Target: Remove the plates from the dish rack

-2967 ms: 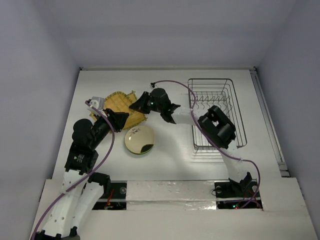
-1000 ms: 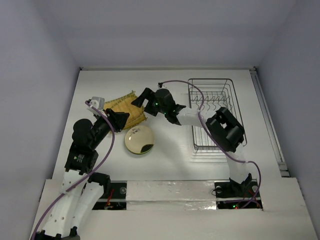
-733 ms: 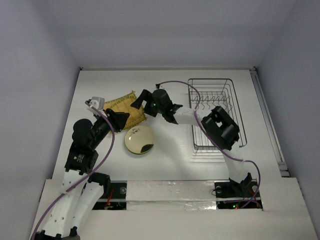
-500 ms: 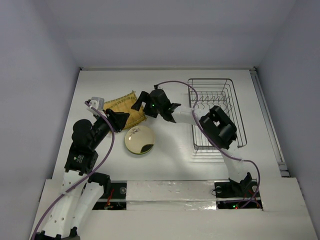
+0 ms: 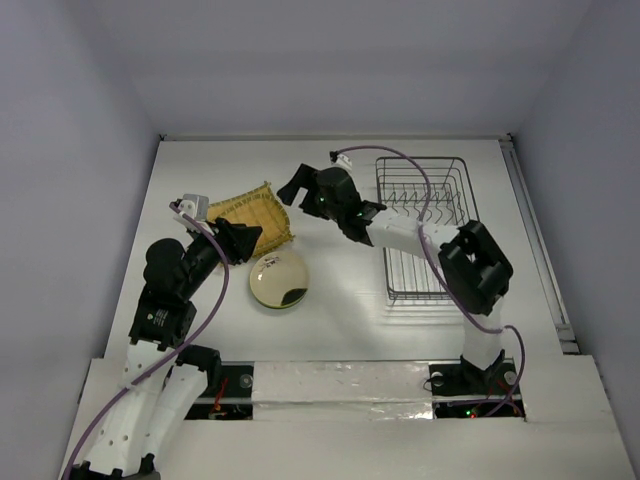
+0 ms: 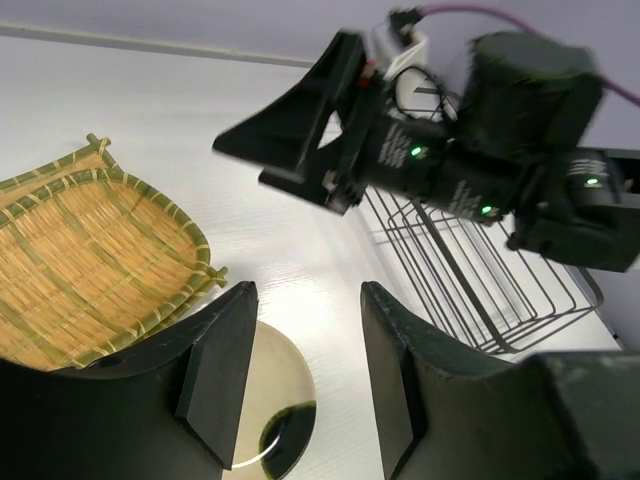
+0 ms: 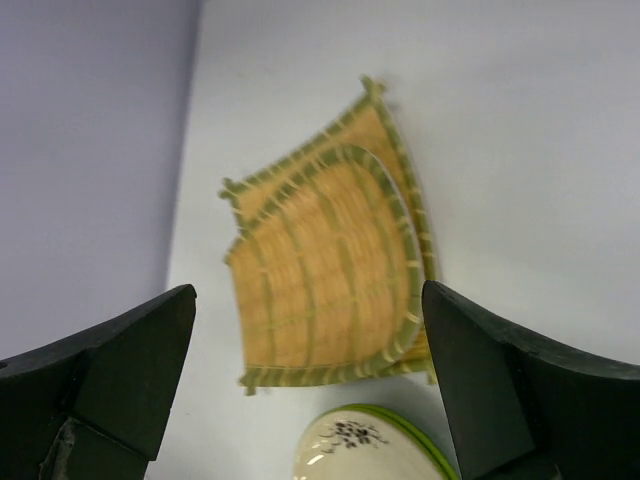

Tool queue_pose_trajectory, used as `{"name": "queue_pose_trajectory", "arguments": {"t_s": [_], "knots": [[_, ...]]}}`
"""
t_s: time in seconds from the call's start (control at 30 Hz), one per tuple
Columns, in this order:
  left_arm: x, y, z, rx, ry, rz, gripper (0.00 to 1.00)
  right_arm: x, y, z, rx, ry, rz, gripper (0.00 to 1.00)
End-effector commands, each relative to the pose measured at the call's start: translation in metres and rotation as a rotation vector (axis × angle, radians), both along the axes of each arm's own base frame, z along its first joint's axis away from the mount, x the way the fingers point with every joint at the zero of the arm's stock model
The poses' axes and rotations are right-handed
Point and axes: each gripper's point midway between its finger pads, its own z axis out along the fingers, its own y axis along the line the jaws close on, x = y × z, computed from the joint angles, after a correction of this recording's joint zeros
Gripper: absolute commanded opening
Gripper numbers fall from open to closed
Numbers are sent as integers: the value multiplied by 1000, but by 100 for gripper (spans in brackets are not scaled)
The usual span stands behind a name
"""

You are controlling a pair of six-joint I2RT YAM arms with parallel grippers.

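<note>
A robotics lab cell: plain lavender walls (image 5: 70,150) are enclosing a white table (image 5: 340,320), a taped strip (image 5: 340,385) running along its near edge.

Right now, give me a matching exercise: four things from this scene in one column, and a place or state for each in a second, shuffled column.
1 yellow woven plates
2 cream plate
3 dish rack
4 right pincer

A wide open, holding nothing
B on the right side
C stacked as a pair, on the left
D round, with a dark patch

Pairs: 1C, 2D, 3B, 4A
</note>
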Motion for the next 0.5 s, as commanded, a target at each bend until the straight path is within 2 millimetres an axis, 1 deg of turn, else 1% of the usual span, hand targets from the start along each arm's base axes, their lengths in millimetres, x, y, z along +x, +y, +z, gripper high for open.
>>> {"name": "queue_pose_trajectory", "arguments": {"t_s": [0.0, 0.03, 0.07, 0.1, 0.13, 0.17, 0.2, 0.23, 0.27, 0.3, 0.33, 0.37, 0.4, 0.43, 0.47], "knots": [[-3, -1, 27, -12, -82, -12, 43, -1, -6, 58, 58, -151, -15, 100], [-3, -1, 27, -12, -81, -11, 44, -2, -8, 74, 75, -181, -16, 100], [-3, -1, 29, -10, -87, -13, 44, -6, -13, 74, 67, -189, -18, 99], [-3, -1, 29, -9, -89, -13, 44, -8, -19, 82, 60, -220, -20, 96], [-3, -1, 29, -8, -90, -14, 45, -13, -29, 108, 81, -264, -38, 77], [-4, -1, 31, -8, -95, -17, 45, -18, -37, 107, 66, -269, -45, 66], [-5, -2, 31, -10, -99, -22, 46, -22, -45, 113, 52, -291, -53, 54], [-5, -2, 34, -11, -107, -25, 47, -25, -55, 121, 49, -309, -77, 24], [-6, -2, 34, -13, -109, -25, 47, -34, -69, 147, 74, -347, -95, 12], [-6, -2, 35, -12, -113, -23, 48, -40, -80, 142, 44, -351, -106, 4], [-7, -1, 37, -16, -117, -19, 50, -44, -92, 148, 36, -367, -139, 0], [-8, -1, 37, -18, -121, -17, 51, -49, -103, 155, 35, -383, -157, 0], [-8, 0, 37, -18, -123, -15, 52, -63, -122, 183, 63, -439, -180, 0], [-8, 1, 37, -19, -122, -8, 54, -68, -137, 176, 40, -442, -212, 0], [-8, 2, 39, -20, -130, -2, 54, -75, -149, 182, 41, -460, -235, 0]]}}
